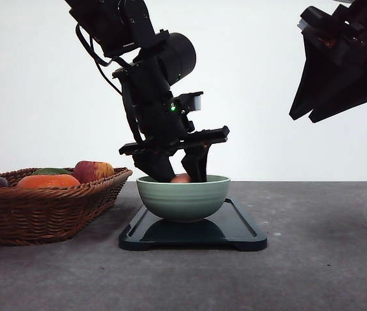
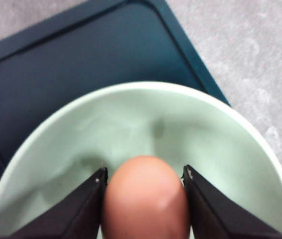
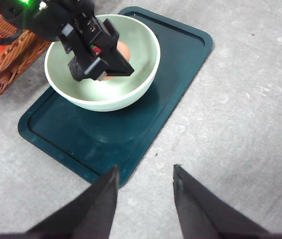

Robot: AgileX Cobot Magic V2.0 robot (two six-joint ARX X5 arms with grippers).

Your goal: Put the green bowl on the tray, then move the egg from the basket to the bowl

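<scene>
While the right gripper (image 3: 144, 196) hung open, the left gripper (image 2: 145, 199) clasped a brown egg (image 2: 145, 199) inside the pale sage-green ceramic bowl (image 1: 183, 197) on the dark rectangular plastic tray (image 1: 235, 230)

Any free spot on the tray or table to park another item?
Free: the tray half away from the basket, and bare table beyond that end. Crowded: the green bowl, where the left gripper holds the egg.

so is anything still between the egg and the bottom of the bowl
Nothing visible. The left tool grips the egg inside the green bowl, and the bowl's inside looks bare around it. The floor directly beneath the egg is hidden.
</scene>
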